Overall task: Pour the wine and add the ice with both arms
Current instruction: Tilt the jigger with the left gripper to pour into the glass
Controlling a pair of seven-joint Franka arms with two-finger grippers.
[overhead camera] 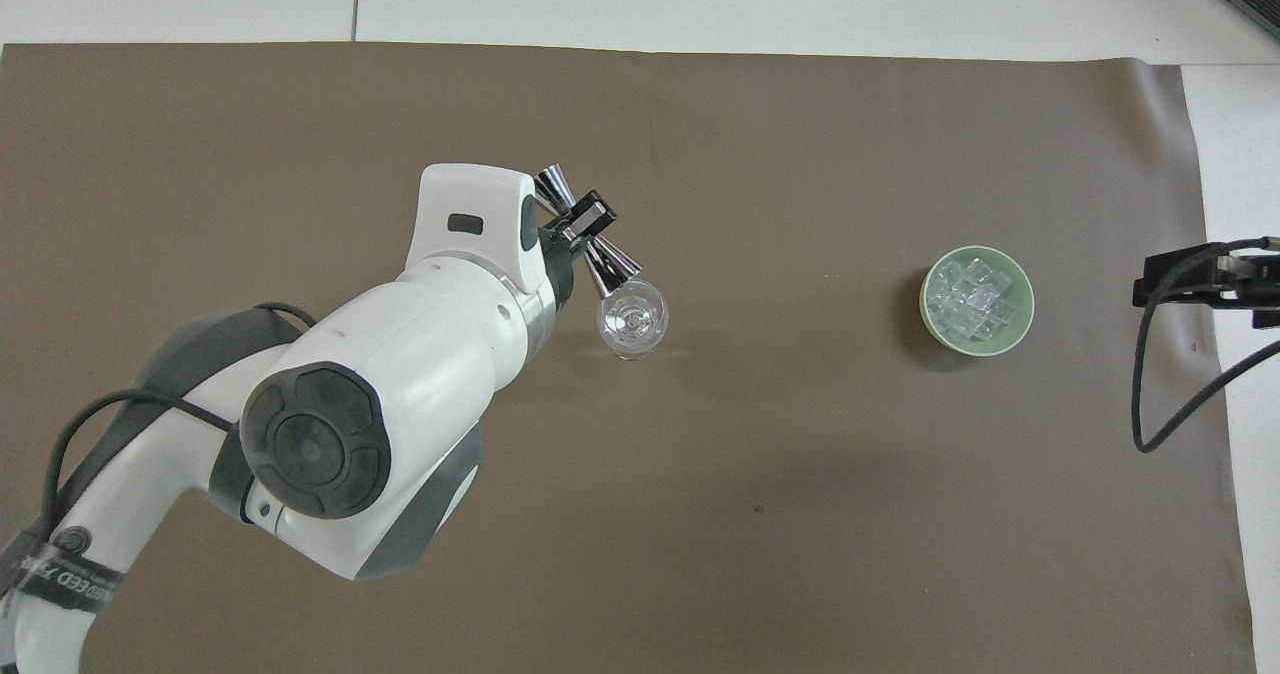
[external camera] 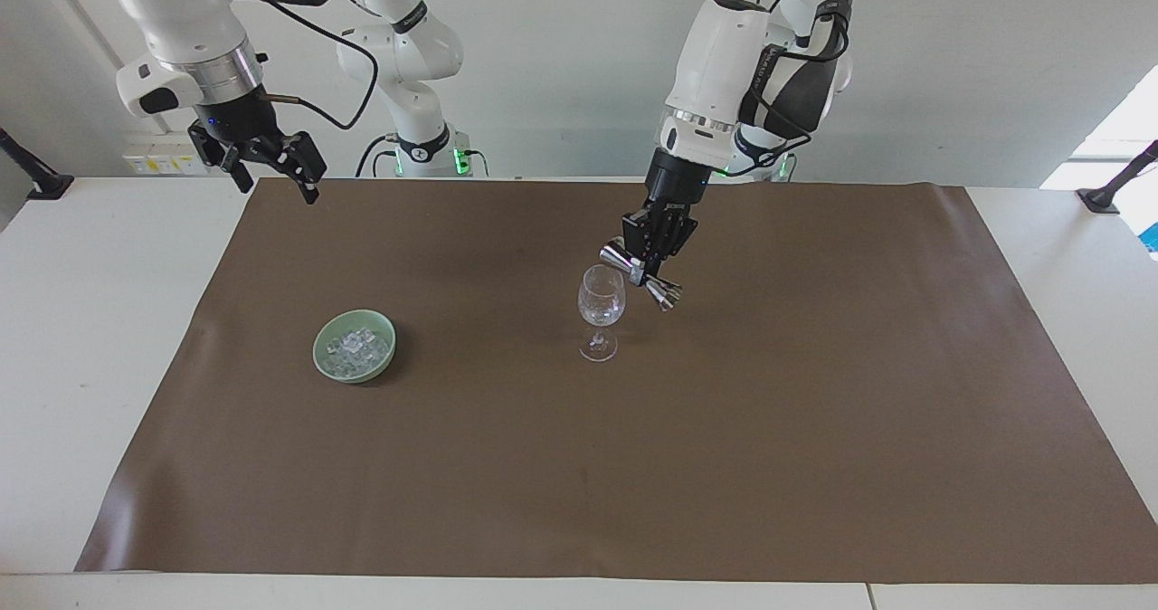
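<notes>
So closest to us robots there's the right gripper (external camera: 271, 159), hanging up over the table edge at the right arm's end, just waiting. We honestly can't say how it's set, so we'll leave that.

Next out is our left gripper (external camera: 653, 250), clamped around the narrow waist of a shiny double-ended jigger (external camera: 640, 274), up in the air right at the wine glass (external camera: 601, 309). The jigger's long axis is tilted, 1 cup dipping toward the glass rim and the other cup sticking up and out toward the left arm's end of the table. In the overhead view the low cup's mouth sits at the edge of the bowl, not over the middle.

We'd say this is the pour step. To do it well we'd keep the low lip inside the rim line, roll the wrist slowly, and not nudge the glass, since that tall stem looks tippy. Whether any wine is in the glass, we can't make out.

About level with the glass, well apart from it toward the right arm's end, sits the green bowl (external camera: 355, 346) with the ice (external camera: 355, 347) heaped inside, all on the brown mat (external camera: 579, 483). Ice looks untouched, so that part's not done yet.
</notes>
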